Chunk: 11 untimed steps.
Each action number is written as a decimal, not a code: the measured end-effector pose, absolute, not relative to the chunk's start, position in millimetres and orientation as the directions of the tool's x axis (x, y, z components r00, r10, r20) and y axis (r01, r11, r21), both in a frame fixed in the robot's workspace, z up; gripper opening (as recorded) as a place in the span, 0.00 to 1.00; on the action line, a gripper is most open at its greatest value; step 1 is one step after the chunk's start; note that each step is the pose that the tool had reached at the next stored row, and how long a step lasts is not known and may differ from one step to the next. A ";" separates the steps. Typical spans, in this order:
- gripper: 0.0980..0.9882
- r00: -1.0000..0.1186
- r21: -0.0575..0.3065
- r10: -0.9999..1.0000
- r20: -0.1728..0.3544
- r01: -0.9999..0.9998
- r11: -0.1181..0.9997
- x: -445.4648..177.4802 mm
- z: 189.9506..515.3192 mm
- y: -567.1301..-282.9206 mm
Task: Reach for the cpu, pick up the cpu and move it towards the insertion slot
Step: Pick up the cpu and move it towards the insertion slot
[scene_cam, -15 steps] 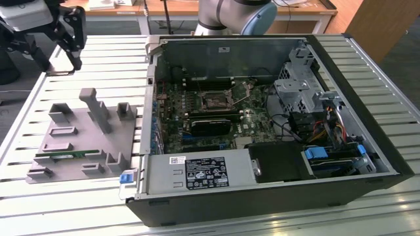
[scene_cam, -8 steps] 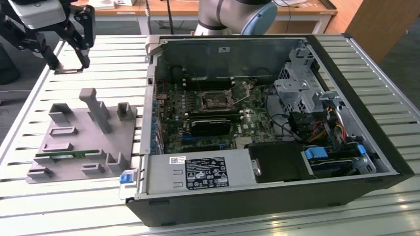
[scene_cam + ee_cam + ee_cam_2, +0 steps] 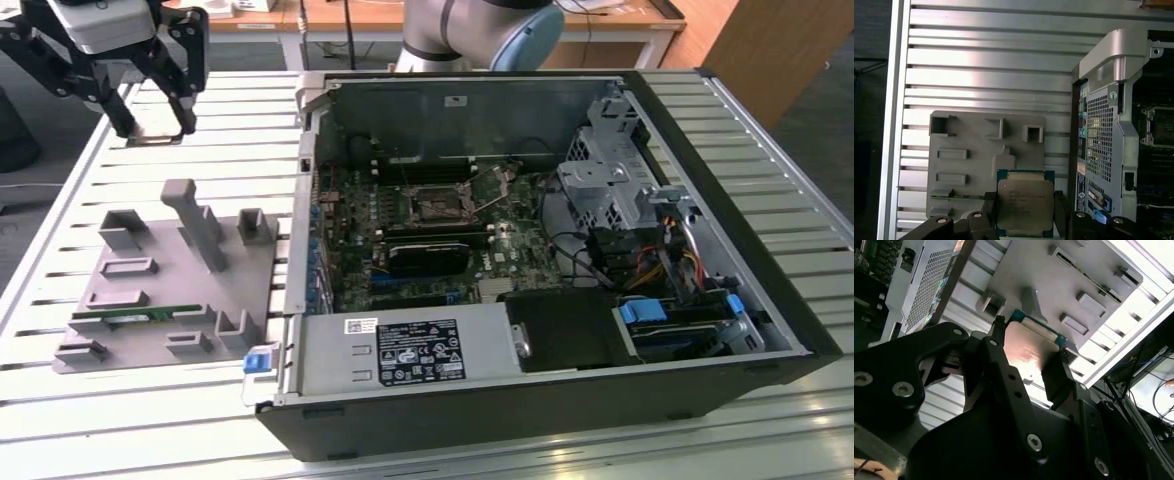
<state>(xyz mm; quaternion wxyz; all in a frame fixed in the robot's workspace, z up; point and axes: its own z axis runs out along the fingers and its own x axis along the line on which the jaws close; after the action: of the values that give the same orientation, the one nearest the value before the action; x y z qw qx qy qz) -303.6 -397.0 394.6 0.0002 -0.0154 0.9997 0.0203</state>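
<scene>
Between the black fingers of the claw (image 3: 1024, 196), the cpu (image 3: 1025, 207) sat clamped by two opposite edges. Its silvery lid faced the first wrist view and its green border showed past the fingertips. That was a narrow hold on a thin, smooth part, so I judged that a jolt or a quick turn could make it tilt or slip out. Beneath it lay the grey holder tray (image 3: 969, 150) on the slatted desk (image 3: 994, 60), well below the claw in the exterior view; a drop from there might chip a corner. Just beside the tray stood the open computer case (image 3: 1102, 130), whose raised side wall lay between the cpu and the insertion slot (image 3: 438, 205) on the board. Too low a path could catch that wall, and a tilted chip reaching the socket might harm its contacts.
</scene>
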 end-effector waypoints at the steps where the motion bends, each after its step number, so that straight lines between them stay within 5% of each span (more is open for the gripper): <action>1: 0.50 -1.000 0.040 -0.031 -0.001 -0.031 0.999 -301.5 394.6 -396.0; 11: 0.50 -1.000 0.040 -0.031 -0.001 -0.031 0.999 -276.8 392.7 -379.3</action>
<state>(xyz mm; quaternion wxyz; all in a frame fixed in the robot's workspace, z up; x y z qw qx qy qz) -276.8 -379.3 392.7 0.0002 -0.0155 0.9997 0.0202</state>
